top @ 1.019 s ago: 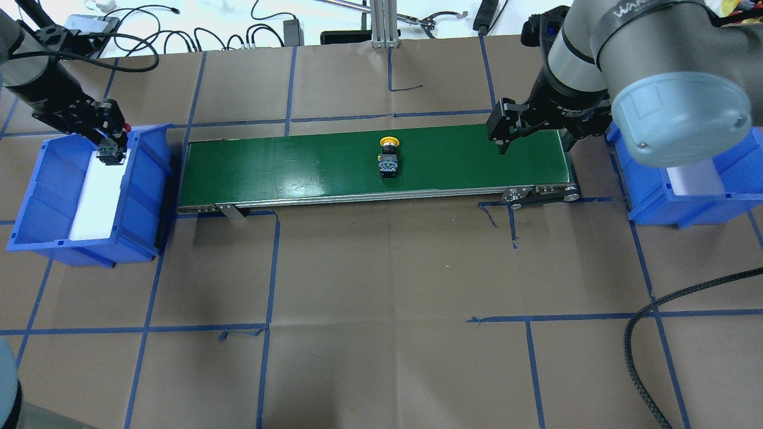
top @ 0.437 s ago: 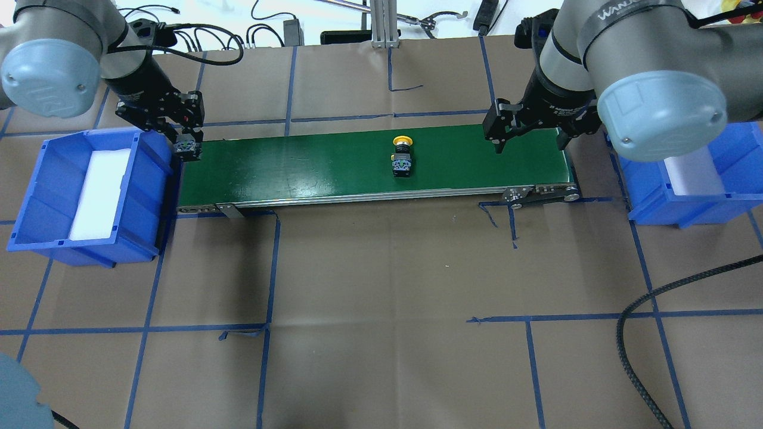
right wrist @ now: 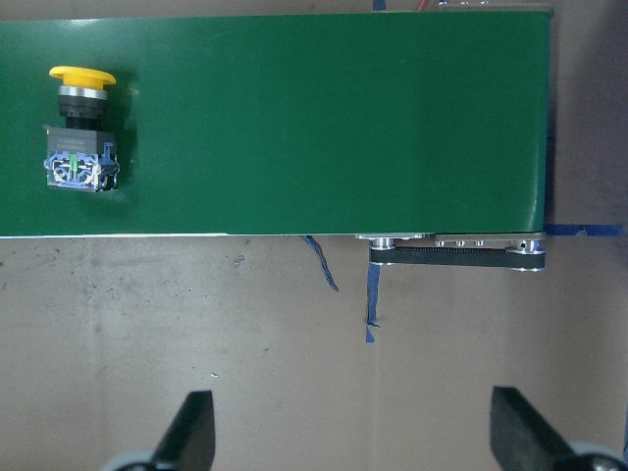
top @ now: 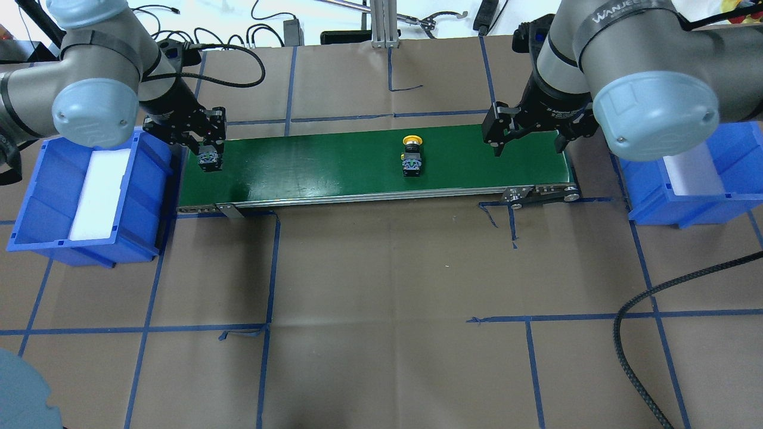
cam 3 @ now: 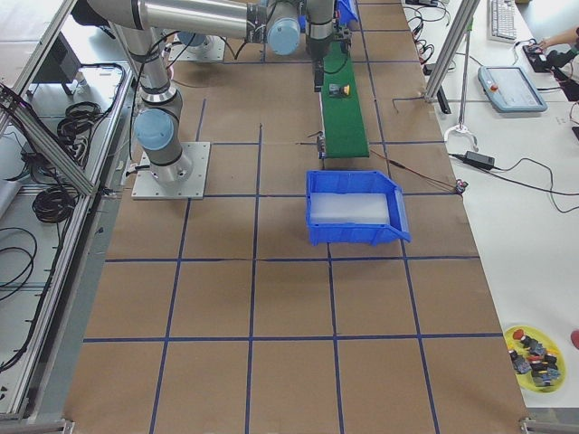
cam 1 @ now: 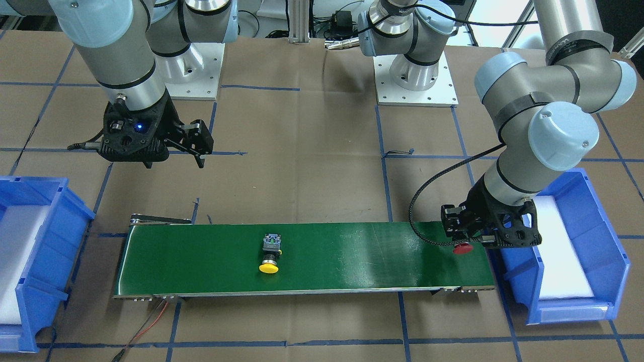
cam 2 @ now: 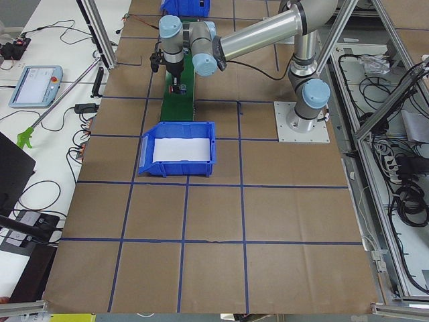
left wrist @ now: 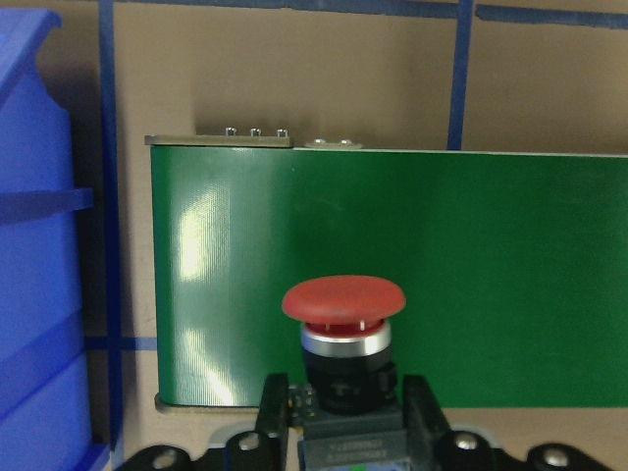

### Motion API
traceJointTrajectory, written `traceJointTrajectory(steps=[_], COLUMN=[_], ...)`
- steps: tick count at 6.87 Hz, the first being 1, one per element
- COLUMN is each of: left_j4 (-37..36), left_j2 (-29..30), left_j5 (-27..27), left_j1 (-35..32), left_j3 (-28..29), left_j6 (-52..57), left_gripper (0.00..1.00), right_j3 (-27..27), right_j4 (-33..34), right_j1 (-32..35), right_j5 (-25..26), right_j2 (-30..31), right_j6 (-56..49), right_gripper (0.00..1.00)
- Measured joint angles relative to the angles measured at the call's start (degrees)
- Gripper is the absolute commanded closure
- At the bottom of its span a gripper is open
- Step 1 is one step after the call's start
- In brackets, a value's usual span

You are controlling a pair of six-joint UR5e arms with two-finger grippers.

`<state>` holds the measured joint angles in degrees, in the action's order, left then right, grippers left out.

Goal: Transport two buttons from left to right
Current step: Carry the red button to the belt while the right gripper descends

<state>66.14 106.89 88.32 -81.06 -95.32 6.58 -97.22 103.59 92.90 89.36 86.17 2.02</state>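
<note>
Brown paper-covered table [top: 381, 268] carries one green conveyor belt [top: 310, 167], with a blue plastic bin [top: 45, 196] at its left end and a second blue plastic bin [top: 733, 202] at its right. Arms: two.

Your left arm bends over the belt's left end. Its left gripper [top: 208, 154] points down, fingers clamped on the red mushroom-cap push-button switch [left wrist: 343, 304].

Your right gripper [right wrist: 358, 427] hangs over the right end, fingers spread wide and empty.

Buttons: two. The yellow mushroom-cap push-button switch [top: 411, 159] lies on its side on the belt, right of centre.

Belt [top: 310, 170] between two bins [top: 83, 250] [top: 673, 211] — one button [top: 411, 162] mid-belt, other button [top: 208, 159] over left end.
</note>
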Motion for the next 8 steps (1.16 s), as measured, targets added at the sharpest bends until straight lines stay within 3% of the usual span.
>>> traceJointTrajectory(steps=[4,5,6,7,8], left_j4=[-3.69,-3.86,-3.95,-4.03,-4.07], left_j2=[3.17,3.85,4.43,4.71,4.81], left_j5=[0.01,0.01,0.01,0.01,0.03], left_j1=[0.10,0.10,0.11,0.11,0.11], left_j3=[-1.57,-1.60,-1.62,-1.62,-1.61], left_j6=[3.72,3.83,3.66,3.38,3.15], left_gripper=[0.97,0.83,0.18,0.00,0.00], right_j3=[0.15,0.26,0.27,0.18,0.14], right_j4=[0.61,1.62,4.42,7.61,10.63], right_j1=[-0.18,-0.25,-0.28,-0.28,-0.27], right_j5=[-0.22,-0.64,-0.91,-1.02,-1.06], right_j2=[-5.61,-6.69,-8.02,-9.17,-10.13], right_j6=[0.34,0.51,0.72,0.99,1.17], right_gripper=[0.00,0.00,0.00,0.00,0.00])
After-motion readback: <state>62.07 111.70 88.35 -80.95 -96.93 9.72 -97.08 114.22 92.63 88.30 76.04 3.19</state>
